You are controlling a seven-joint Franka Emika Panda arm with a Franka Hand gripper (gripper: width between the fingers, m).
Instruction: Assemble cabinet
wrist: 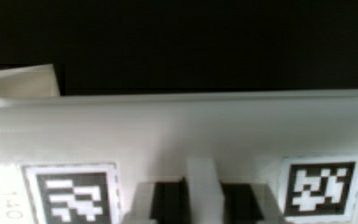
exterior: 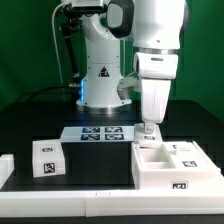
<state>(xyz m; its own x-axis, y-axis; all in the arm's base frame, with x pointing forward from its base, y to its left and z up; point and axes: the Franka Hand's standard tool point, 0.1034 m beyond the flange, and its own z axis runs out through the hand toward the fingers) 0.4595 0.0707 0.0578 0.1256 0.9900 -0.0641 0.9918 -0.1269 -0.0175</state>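
Arm: white robot arm [exterior: 155, 45] reaching down from above at the exterior view's right; its base stands at the far side of the black table [exterior: 100, 165]

Gripper: gripper [exterior: 150, 129] pointing straight down, its tip at the rear edge of the cabinet; whether it touches that edge cannot be told

Fingers: too small in the exterior view and seen only as dark pads in the blurred wrist view; how far apart they stand, and whether they hold anything, cannot be told

Cabinet: large white cabinet [exterior: 160, 172] on the table at the near side, exterior view's right; open recesses facing up; one tag visible on its front face

Cabinet, wrist view: a pale panelled face of the cabinet [wrist: 176, 125] fills the lower frame; left tag [wrist: 73, 192] and right tag [wrist: 322, 185] on it, the gripper's dark finger pads between them; picture blurred

Marker board: flat marker board [exterior: 101, 133] with four tags, lying mid-table, just beside the cabinet's rear corner toward the exterior view's left

Cube: small white cube [exterior: 45, 160] with two tags, at the exterior view's left, well apart from the cabinet

Edge piece: white part [exterior: 5, 168] cut off by the exterior view's left edge; kind not determinable
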